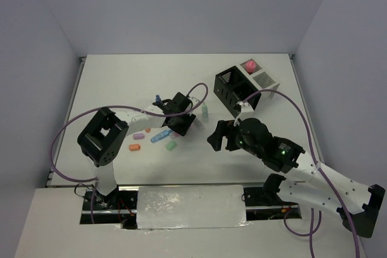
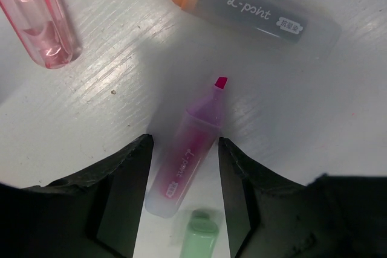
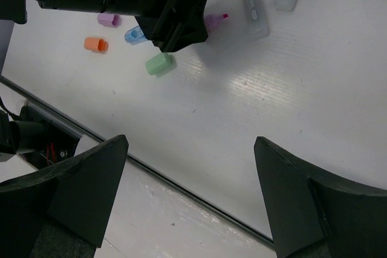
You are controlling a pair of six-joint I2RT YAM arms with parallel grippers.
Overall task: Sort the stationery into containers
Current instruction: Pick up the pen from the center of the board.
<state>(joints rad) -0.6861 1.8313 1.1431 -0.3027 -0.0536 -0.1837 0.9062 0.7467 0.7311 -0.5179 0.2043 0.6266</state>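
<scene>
While the left gripper (image 2: 184, 144) stands spread, one finger on either side of the uncapped pink highlighter (image 2: 195, 126) without touching it, we see the pen lying flat, left of the worktop's (image 1: 121, 83) middle. Its long axis runs more left to right, at a slant, tip to the right. Our right gripper (image 3: 190, 143) hangs spread wide, empty.

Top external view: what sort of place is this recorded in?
Probably a robot test cell rather than a real desk: a white table boxed in by plain walls, a cabled left arm and right arm bolted at its near edge, with highlighters and a black mesh box laid out.
</scene>
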